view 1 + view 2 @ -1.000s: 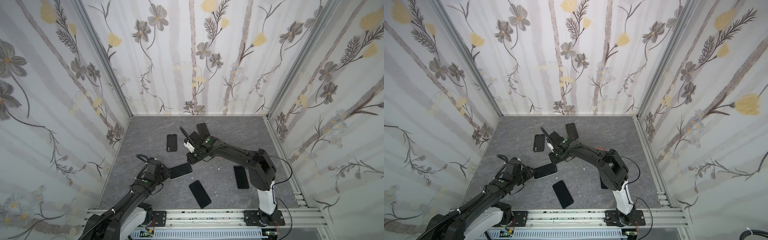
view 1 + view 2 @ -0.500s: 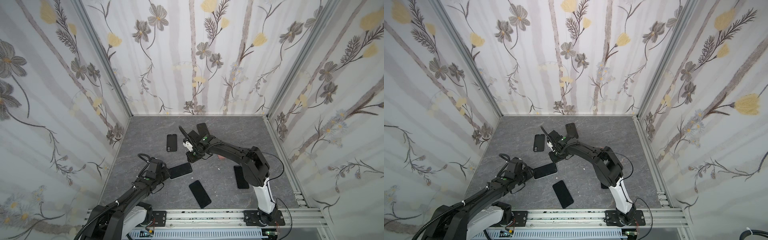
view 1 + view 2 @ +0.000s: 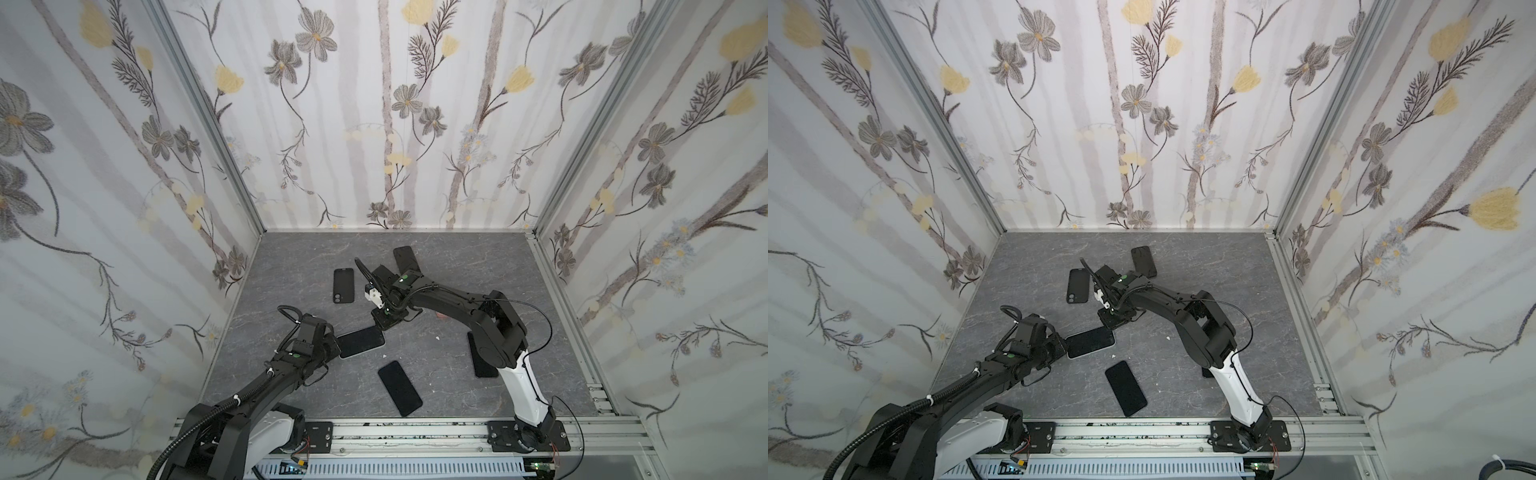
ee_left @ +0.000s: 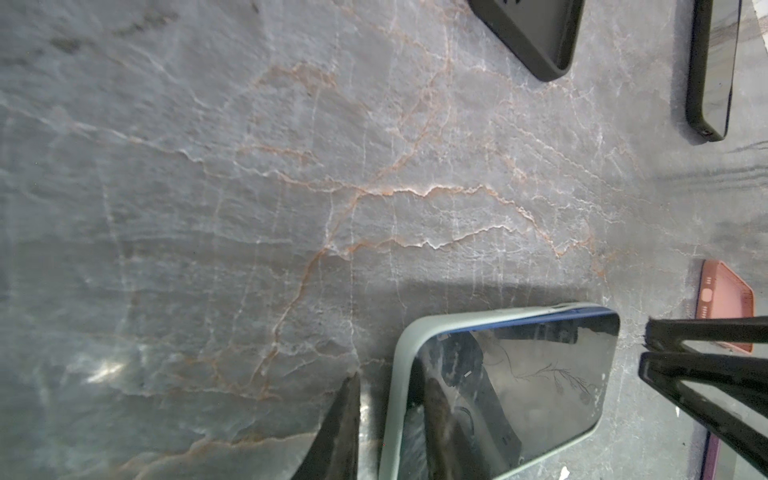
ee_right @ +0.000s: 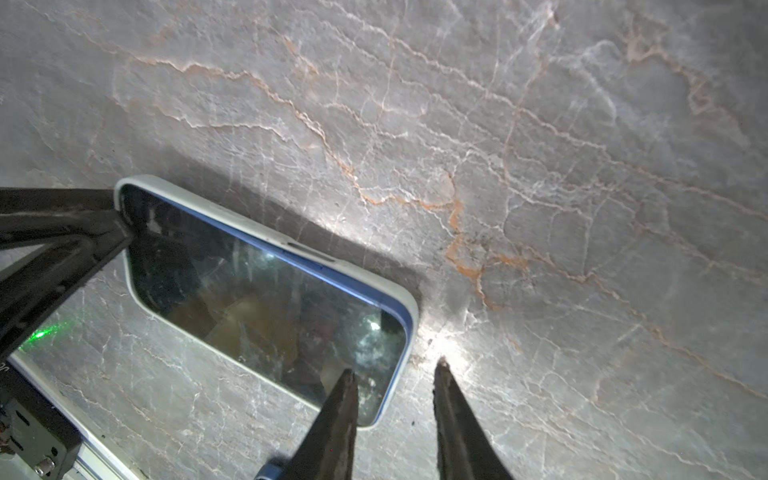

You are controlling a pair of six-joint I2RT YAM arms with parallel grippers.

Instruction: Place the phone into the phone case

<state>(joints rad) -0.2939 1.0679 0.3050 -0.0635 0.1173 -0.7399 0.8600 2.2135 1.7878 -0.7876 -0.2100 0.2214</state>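
Observation:
The phone (image 3: pixel 360 341) (image 3: pixel 1090 341) lies screen up in a pale grey-green case (image 4: pixel 399 374) (image 5: pixel 199 208) in the middle of the table. Its blue edge shows along one long side of the case and round a corner. My left gripper (image 3: pixel 334 349) (image 4: pixel 392 386) straddles the case's left short end, one finger over the screen and one outside the rim with a gap. My right gripper (image 3: pixel 384 322) (image 5: pixel 395 368) straddles the opposite far corner, one finger (image 5: pixel 345 395) over the glass, the other (image 5: pixel 442 374) on the table beside the case. Both are open.
A black case (image 3: pixel 343 285) lies open side up at the back left. A black phone (image 3: pixel 400 387) lies near the front, another (image 3: pixel 405 259) behind the right arm, a third (image 3: pixel 482 357) beneath it. A pink case (image 4: pixel 727 299) lies beyond the phone. Patterned walls enclose three sides.
My left gripper's jaws have narrowed round the case's end. The right arm's elbow has shifted while its gripper stays at the phone's far corner. The phone has barely moved.

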